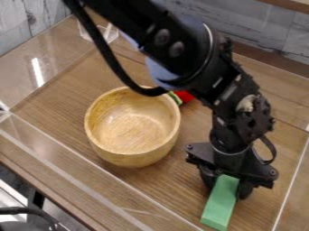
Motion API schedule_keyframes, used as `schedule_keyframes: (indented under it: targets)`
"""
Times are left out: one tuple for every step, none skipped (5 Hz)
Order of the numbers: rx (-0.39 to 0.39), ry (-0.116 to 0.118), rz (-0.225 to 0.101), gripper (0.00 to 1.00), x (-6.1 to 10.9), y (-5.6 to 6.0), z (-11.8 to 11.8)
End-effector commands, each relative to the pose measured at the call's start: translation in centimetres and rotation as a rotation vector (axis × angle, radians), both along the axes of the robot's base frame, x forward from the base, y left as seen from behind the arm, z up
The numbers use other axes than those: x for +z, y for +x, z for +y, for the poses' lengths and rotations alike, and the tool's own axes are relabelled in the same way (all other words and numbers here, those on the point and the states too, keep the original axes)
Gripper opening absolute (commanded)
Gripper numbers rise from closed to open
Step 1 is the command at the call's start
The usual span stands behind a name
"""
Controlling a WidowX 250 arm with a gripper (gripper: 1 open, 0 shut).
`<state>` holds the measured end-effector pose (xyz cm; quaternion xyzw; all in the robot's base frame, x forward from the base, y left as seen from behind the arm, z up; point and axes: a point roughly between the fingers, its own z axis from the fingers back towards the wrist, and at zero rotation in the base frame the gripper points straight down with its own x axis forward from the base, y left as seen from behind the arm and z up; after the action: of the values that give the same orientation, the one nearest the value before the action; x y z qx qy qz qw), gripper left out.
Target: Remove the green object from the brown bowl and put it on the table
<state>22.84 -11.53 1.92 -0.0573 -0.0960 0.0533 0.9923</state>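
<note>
The green object [220, 208], a flat light-green block, lies at the front right of the table [280, 101], its far end up between my fingers. My gripper [229, 186] points straight down over that end, its black jaws closed against the block's two sides. The brown bowl [122, 154] stands to the left of the gripper, apart from the block, and its inside shows only bare wood. The block's lower end looks to be touching the tabletop.
A red round toy [182, 97] peeks out behind the bowl, partly hidden by my arm. Clear acrylic walls [63, 177] edge the table at the front and left. The dark arm [169, 45] stretches from the upper left across the bowl's far side.
</note>
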Motion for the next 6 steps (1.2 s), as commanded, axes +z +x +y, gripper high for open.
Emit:
schedule_keyframes:
  targets:
    - [0.038,-0.001,0.004,1.0,1.0,0.2,0.4]
    - [0.081,-0.007,0.001,1.0,2.5,0.4,0.6]
    - [0.129,-0.032,-0.017,1.0,5.0,0.9,1.0]
    - [0.2,-0.036,-0.03,0.0,5.6,1.0,1.6]
    - [0.252,-0.033,-0.038,0.0,6.2,0.8,1.7]
    - [0.252,-0.044,-0.045,0.0,7.7,0.7,0.3]
